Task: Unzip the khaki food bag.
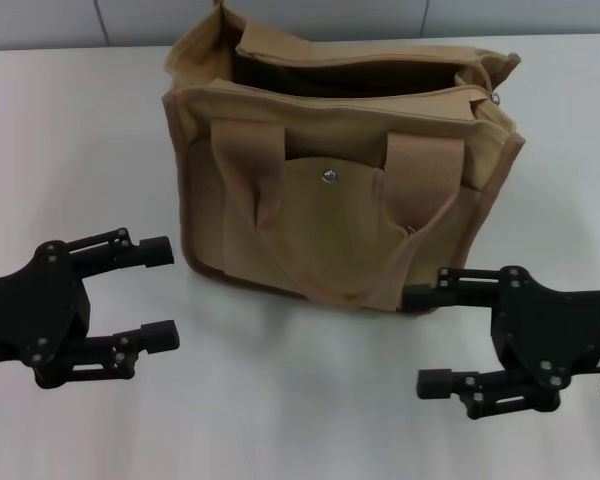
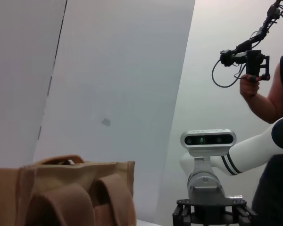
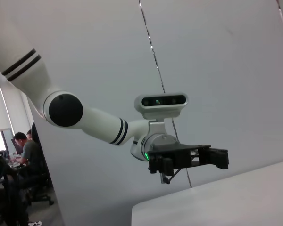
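White table point(image 1: 280, 400) fills the head view, w/ a grey-white wall point(image 1: 310, 18) at the far edge.

Nearest to the camera are the two grippers, both low over the table and both empty. The left gripper point(image 1: 158, 293) is at the near left, its two black fingers wide apart, tips pointing toward the middle. The right gripper point(image 1: 427, 340) is at the near right, fingers also wide apart, tips pointing toward the left one. Its upper fingertip is just beside the bag's lower right corner; cannot tell if it touches. The left gripper is near the bag's lower left side but apart from it.

Behind and between them stands the khaki food bag point(image 1: 330, 215), upright, approx. at the centre of the table. Front pocket flap has a metal snap point(image 1: 329, 176); the front handle point(image 1: 280, 200) hangs down over the pocket. The zipper point(image 1: 380, 92) on top is open along most of the length, dark inside is visible; a small silver pull point(image 1: 497, 97) sits at the bag's right end.

In the left wrist view the bag top point(image 2: 61, 188) shows low, w/ the right arm point(image 2: 254, 150) farther off and a person point(image 2: 273, 94) holding a black rig behind it. The right wrist view shows the left gripper point(image 3: 217, 157) over the table edge point(image 3: 217, 197), and people at desks far in the room.
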